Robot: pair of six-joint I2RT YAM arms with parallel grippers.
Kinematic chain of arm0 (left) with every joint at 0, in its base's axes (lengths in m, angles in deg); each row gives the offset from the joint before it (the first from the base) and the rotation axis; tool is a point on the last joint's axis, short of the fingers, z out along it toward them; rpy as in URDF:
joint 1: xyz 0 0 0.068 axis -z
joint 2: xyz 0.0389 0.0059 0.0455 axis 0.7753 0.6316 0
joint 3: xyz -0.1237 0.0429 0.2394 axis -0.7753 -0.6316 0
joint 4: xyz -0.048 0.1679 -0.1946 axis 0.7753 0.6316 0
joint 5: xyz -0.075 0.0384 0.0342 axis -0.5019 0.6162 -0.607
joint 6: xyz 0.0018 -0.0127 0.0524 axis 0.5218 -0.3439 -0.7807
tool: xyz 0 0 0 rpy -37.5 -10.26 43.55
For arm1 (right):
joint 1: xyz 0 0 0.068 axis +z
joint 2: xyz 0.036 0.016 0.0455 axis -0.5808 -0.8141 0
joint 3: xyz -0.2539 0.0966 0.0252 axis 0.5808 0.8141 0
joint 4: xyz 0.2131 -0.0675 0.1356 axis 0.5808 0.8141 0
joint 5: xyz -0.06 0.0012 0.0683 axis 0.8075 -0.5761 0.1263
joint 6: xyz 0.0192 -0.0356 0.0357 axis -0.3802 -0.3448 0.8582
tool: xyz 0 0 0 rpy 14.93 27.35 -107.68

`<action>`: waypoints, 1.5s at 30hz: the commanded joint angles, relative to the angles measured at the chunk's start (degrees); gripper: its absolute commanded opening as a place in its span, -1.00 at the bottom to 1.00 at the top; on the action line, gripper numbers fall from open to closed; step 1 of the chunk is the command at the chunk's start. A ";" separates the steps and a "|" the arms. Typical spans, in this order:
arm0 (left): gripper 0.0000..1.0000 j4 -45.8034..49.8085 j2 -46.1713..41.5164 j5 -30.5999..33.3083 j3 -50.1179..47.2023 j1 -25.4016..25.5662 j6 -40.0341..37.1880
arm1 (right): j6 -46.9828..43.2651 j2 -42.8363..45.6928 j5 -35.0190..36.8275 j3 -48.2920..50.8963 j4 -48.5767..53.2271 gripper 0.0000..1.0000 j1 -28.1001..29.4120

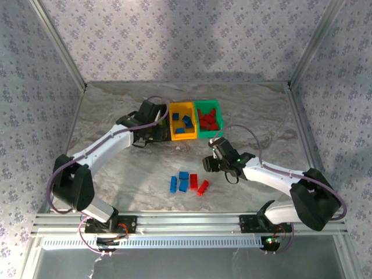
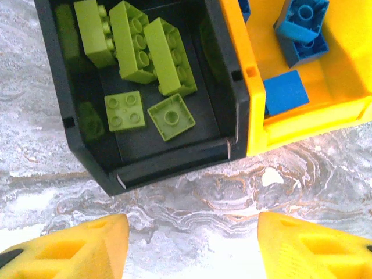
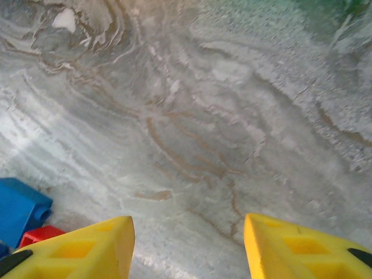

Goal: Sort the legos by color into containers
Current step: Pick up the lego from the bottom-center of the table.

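From above, the orange-yellow bin [image 1: 183,137] with blue bricks [image 1: 185,121] and the green bin [image 1: 209,134] with red bricks [image 1: 209,120] touch at the back of the desk [image 1: 116,168]. Loose legos [image 1: 183,185] lie mid-desk.

Left wrist: the left jaws stand open, empty, just before the black bin [image 2: 168,165] holding lime bricks [image 2: 168,58].

Right wrist: the right jaws gape, empty, over bare desk, a blue brick [image 3: 17,209] beside them.

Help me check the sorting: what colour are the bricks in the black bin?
Lime green bricks, seen best in the left wrist view.
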 commanded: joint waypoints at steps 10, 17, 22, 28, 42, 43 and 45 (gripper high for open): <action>0.19 -8.64 -9.23 -5.68 -12.64 1.00 2.23 | 9.82 1.08 -3.69 -3.15 7.78 0.10 6.18; 0.19 -12.89 -9.89 -5.75 -17.37 3.16 3.68 | 11.86 -3.79 -3.38 -7.13 9.05 0.16 11.05; 0.19 -14.68 -10.17 -6.07 -19.21 3.99 4.65 | 11.66 -9.78 -1.81 -10.80 11.22 0.19 13.89; 0.19 -15.15 -8.93 -5.47 -19.56 6.32 4.39 | 12.34 -15.36 3.56 -14.99 15.10 0.19 17.57; 0.19 -16.29 -8.30 -5.32 -20.76 6.86 4.93 | 15.65 -17.15 5.18 -13.54 17.51 0.04 19.15; 0.19 -16.29 -8.32 -5.27 -20.77 6.92 5.01 | 15.79 -16.62 5.13 -12.83 17.70 0.03 19.10; 0.19 -16.62 -8.40 -5.44 -21.04 6.90 5.19 | 16.01 -15.40 4.94 -11.96 18.04 0.03 19.08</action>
